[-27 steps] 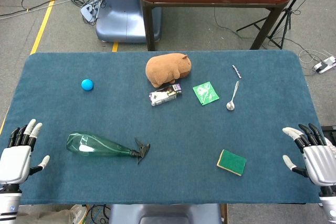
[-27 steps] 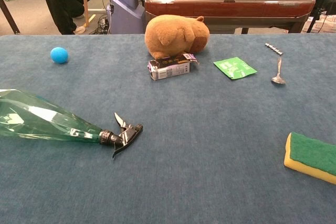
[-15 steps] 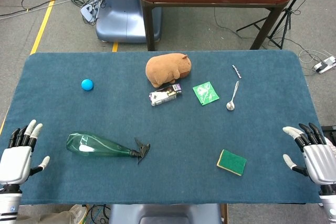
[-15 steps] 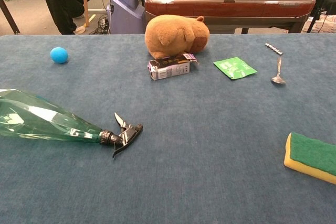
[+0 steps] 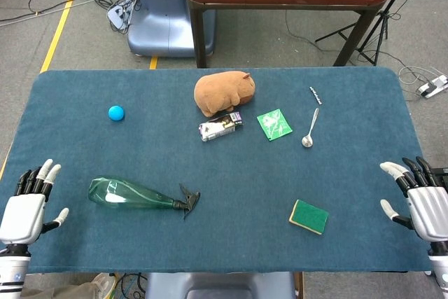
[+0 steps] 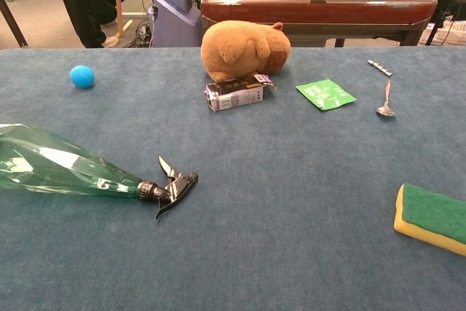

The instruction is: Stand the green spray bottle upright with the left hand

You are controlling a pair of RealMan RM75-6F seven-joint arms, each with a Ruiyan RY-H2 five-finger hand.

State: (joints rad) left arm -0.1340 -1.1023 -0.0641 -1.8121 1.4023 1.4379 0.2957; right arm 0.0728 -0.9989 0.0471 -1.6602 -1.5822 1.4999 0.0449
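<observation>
On the blue worktop (image 5: 364, 103) lie eight loose things, one of each: a bottle (image 5: 136, 195), a ball (image 5: 116, 113), a plush (image 5: 224, 92), a carton (image 5: 220, 127), a packet (image 5: 274, 124), a spoon (image 5: 310, 129), a small beaded stick (image 5: 316, 95) and a sponge (image 5: 309, 216). There are two hands, both seen only from the head view.

The bottle is on its side in the near left part of the worktop, its fat base pointing left and its black trigger head (image 6: 169, 186) pointing right (the nozzle and lever splay out at the neck). Its body is clear green plastic, tapering from the wide base to the narrow neck, with pale glints along it; in the chest view the base (image 6: 14, 162) runs off the left edge of the frame.

The left hand (image 5: 26, 206) sits at the near left corner, palm-back up, fingers (image 5: 38, 175) spread and holding nothing, well apart from the bottle. The right hand (image 5: 423, 201) sits at the near right corner, fingers likewise spread and empty, near the worktop's right edge.

The ball lies toward the far left. The plush sits at the far middle with the carton just in front of it, touching or nearly so. The packet lies right of the carton, then the spoon, with the beaded stick just beyond the spoon's handle. The sponge (green top, yellow underside) lies near the front right.
</observation>
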